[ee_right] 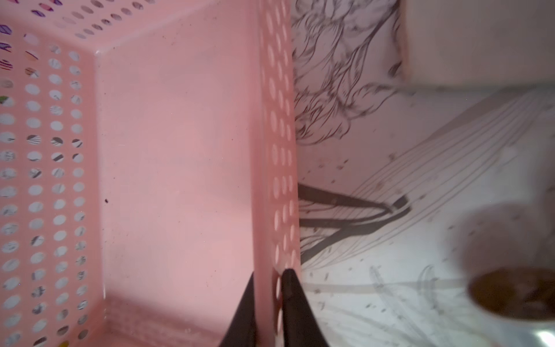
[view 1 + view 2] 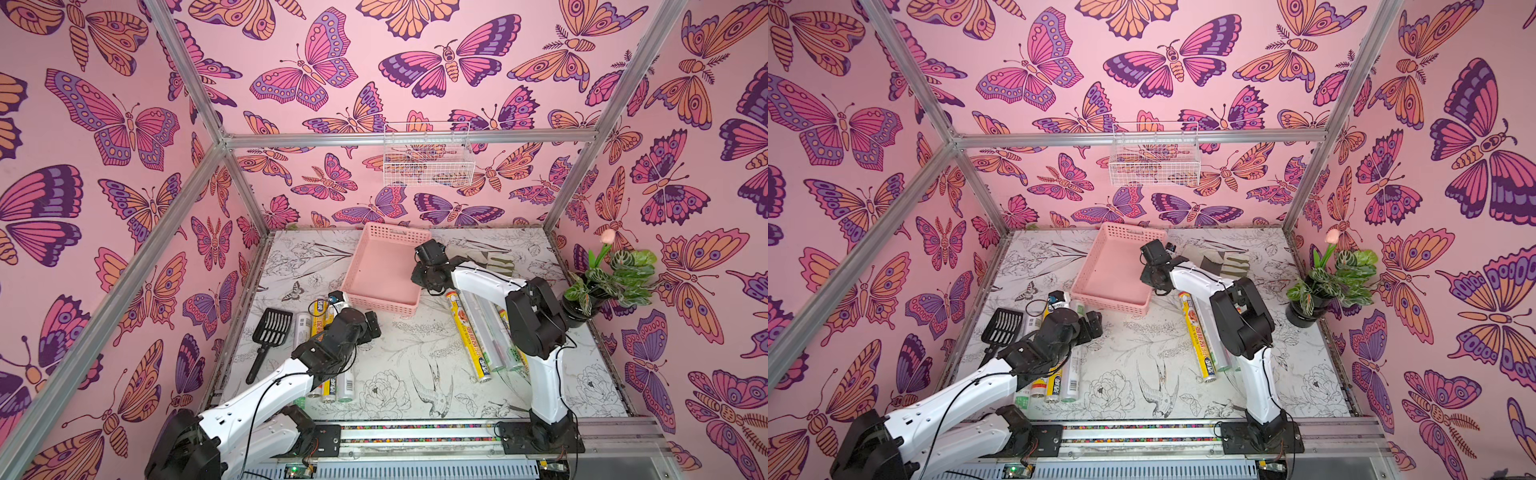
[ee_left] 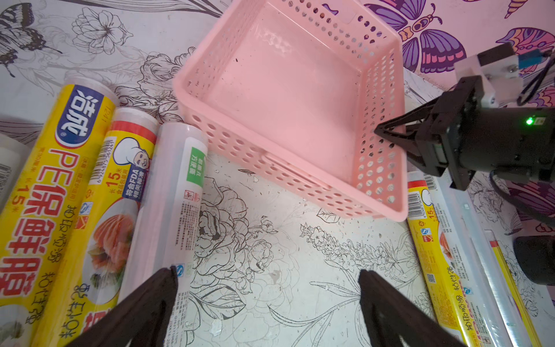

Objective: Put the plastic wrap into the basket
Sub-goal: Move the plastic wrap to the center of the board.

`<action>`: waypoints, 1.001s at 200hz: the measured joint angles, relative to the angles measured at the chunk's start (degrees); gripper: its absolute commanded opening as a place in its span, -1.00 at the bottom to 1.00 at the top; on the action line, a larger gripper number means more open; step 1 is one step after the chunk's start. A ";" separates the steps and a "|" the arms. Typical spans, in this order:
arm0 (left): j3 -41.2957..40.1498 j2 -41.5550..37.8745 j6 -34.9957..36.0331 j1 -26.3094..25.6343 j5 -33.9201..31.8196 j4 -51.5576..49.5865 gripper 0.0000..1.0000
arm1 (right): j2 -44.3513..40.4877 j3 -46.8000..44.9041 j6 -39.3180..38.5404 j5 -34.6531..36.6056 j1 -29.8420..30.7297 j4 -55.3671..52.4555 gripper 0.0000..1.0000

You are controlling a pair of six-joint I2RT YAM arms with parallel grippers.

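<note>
Nearby, scoop (image 2: 272,327), glove (image 2: 1227,262), plant (image 2: 623,274) — rolls (image 2: 467,336) flank basket (image 2: 382,305)

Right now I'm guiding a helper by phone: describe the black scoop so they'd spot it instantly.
On the flower-printed tabletop, find the plastic wrap rolls under the left arm. Beside them, toward the side wall, lies the scoop: the only flat black thing, slotted blade and straight handle, unlike the round labelled rolls.

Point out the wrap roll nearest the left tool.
The white roll with the green label, lying right beside the left tool; the yellow rolls next to it lie farther out.
</note>
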 measured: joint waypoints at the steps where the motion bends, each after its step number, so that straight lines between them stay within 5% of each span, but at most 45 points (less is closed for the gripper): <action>1: 0.00 0.02 0.00 0.00 0.00 0.00 1.00 | 0.00 0.00 -0.24 0.00 -0.22 -0.09 -0.83; 67: -0.26 2.01 -0.48 0.00 0.22 -0.39 1.00 | -0.90 -0.68 -9.75 -1.44 -5.05 -1.88 -0.92; 200: 1.40 -3.48 1.16 0.35 5.81 -1.62 1.00 | -24.68 -27.85 -23.71 -11.08 -1.64 -3.80 -0.88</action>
